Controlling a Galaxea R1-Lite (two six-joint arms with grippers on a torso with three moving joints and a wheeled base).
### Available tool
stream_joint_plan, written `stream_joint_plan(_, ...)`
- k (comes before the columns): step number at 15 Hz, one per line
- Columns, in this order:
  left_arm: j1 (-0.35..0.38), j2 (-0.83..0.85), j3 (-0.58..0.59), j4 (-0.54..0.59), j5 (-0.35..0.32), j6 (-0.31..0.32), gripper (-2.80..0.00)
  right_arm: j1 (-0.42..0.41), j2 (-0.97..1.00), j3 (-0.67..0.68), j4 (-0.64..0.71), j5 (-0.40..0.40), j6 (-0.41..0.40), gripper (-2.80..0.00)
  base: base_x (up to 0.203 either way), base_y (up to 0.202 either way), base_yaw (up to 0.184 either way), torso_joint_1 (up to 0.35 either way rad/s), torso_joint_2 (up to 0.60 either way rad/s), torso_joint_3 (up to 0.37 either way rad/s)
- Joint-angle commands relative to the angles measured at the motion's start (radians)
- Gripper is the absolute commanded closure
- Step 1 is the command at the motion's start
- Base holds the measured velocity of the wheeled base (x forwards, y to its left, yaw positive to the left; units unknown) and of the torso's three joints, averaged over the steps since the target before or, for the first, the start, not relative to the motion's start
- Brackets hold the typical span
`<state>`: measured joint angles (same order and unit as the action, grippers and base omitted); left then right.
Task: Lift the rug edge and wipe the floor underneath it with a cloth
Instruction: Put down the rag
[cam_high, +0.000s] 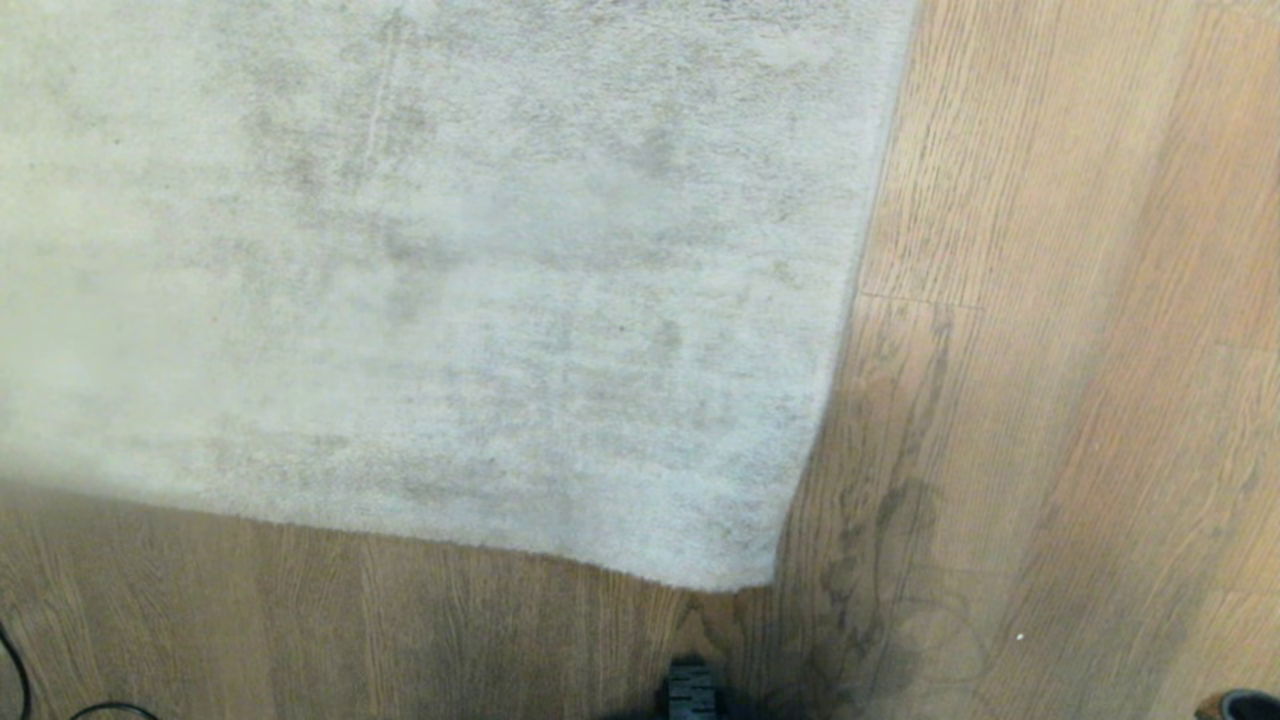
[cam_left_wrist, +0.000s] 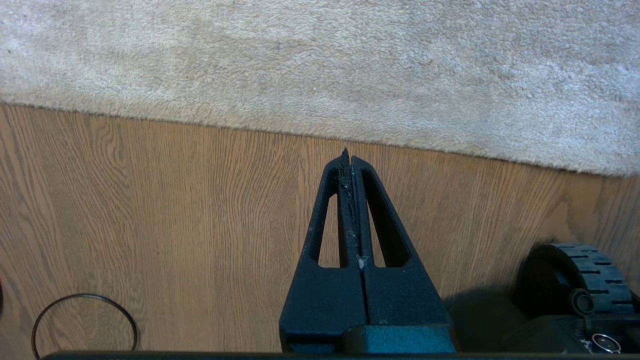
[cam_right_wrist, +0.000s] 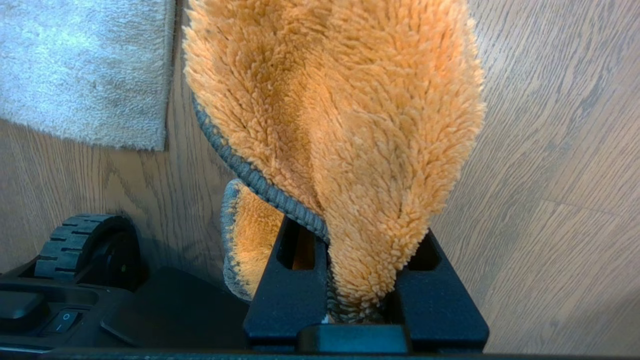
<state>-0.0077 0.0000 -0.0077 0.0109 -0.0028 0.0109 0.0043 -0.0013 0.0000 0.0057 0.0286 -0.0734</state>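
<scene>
Fluffy orange cloth (cam_right_wrist: 350, 125); short-pile rug (cam_high: 420, 280); matt, seemingly wood-grain floor (cam_high: 1050, 400).

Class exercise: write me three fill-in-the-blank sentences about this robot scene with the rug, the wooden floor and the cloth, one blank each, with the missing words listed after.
1. The right gripper is shut on the fluffy cloth, whose main colour is ____.
2. The left gripper holds nothing, and its fingers are ____.
3. The rug edge lies flat on the floor, which is made of ____ planks.

Missing words: orange; shut; wooden
</scene>
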Motion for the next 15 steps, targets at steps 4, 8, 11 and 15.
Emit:
stream_joint_plan(4,0.000,0.000,0.000,0.000,0.000,-0.003,0.00,0.000,0.001,0.000,0.000,0.001,0.000,0.00,0.000,0.000,0.000,0.000,0.00,0.000)
stream_joint_plan(8,0.000,0.000,0.000,0.000,0.000,-0.003,0.00,0.000,0.001,0.000,0.000,0.001,0.000,0.00,0.000,0.000,0.000,0.000,0.00,0.000)
stream_joint_plan(11,0.000,0.000,0.000,0.000,0.000,-0.002,0.00,0.000,0.001,0.000,0.000,0.001,0.000,0.00,0.000,0.000,0.000,0.000,0.00,0.000)
stream_joint_plan(15,0.000,0.000,0.000,0.000,0.000,-0.003,0.00,0.000,0.001,0.000,0.000,0.001,0.000,0.00,0.000,0.000,0.000,0.000,0.00,0.000)
